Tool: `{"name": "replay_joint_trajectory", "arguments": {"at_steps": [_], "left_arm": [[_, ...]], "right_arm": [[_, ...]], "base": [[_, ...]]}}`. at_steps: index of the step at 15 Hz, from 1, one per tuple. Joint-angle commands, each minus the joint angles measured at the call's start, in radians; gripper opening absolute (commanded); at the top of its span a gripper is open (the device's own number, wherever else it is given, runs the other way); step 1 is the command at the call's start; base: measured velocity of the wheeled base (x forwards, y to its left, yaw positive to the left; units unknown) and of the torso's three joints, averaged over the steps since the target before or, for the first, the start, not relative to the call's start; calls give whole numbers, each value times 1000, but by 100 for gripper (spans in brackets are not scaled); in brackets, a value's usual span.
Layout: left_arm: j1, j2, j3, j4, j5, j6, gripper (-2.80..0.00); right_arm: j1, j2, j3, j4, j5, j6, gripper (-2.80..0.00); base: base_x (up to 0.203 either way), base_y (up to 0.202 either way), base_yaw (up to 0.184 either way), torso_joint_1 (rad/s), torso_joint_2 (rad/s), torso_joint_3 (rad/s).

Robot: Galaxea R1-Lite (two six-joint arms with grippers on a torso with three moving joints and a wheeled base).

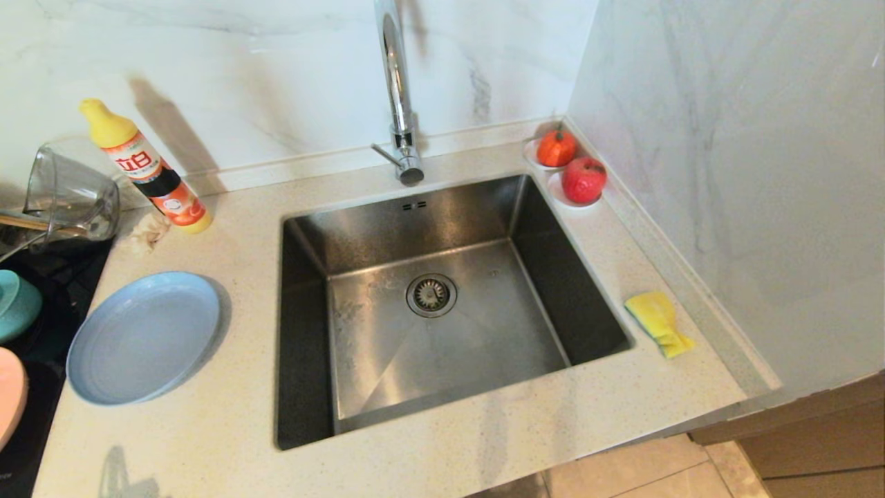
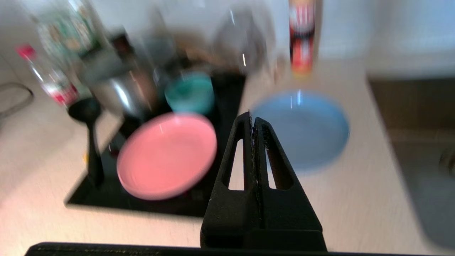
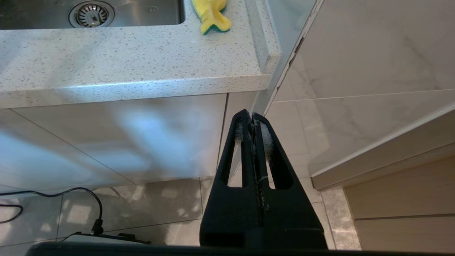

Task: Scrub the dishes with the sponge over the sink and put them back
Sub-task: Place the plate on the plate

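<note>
Nothing scrubbed yet, as far as I can judge. Left gripper clenched, empty, above the counter. Teal bowl and pink plate at 9 o'clock; grey-blue plate beside the sink. Sponge at 3 o'clock. Right gripper clenched, empty, parked low.
</note>
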Motion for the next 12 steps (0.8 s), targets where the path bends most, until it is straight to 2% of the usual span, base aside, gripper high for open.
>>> {"name": "replay_joint_trajectory", "arguments": {"at_steps": [1,4,9,11,12], "left_arm": [[0,45,-199,119,28,3,-280],[21,235,-385,223,44,-36,-280],[74,650,-650,328,-17,-170,-280],[150,791,-774,397,-65,-238,-280],[248,858,-834,424,-130,-262,-280]], "right_arm": [[0,0,-1,0,0,-2,-280],[0,0,1,0,0,-2,-280],[0,0,-1,0,1,-1,-280],[0,0,0,0,0,-1,-280],[0,0,1,0,0,-1,-280]], "base": [[0,0,0,0,0,0],[0,0,0,0,0,0],[0,0,0,0,0,0],[0,0,0,0,0,0],[0,0,0,0,0,0]]}}
